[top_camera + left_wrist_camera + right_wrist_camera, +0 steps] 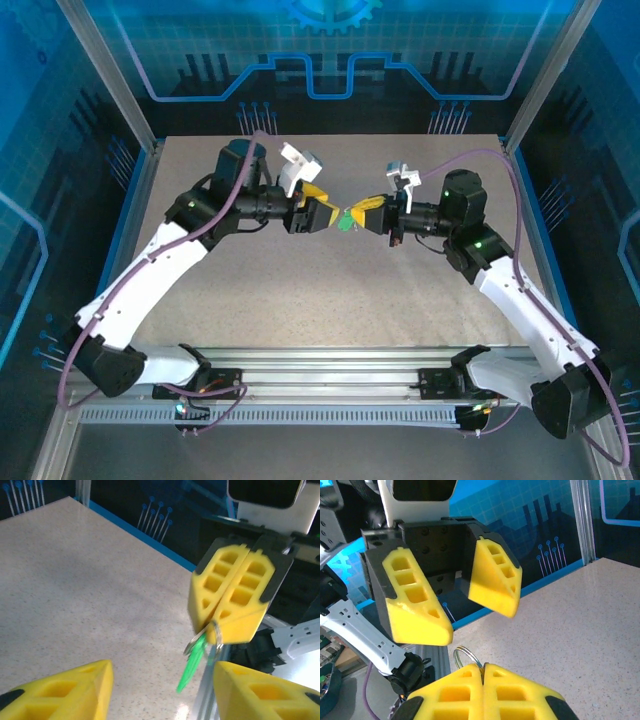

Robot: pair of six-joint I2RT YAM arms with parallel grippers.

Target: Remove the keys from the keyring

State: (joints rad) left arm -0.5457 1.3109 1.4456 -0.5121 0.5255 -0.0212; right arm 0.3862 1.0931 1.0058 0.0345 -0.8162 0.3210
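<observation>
Facing each other over counter [300,300] middle, both arms bent inward; right claw [353,214] pinched shut on keyring [466,655], green key [192,667] dangling above counter; left claw [327,206] spread wide, gripping nothing.

The right gripper [483,669] hides half the keyring [463,647]; the green key [192,666] is blurred.
</observation>
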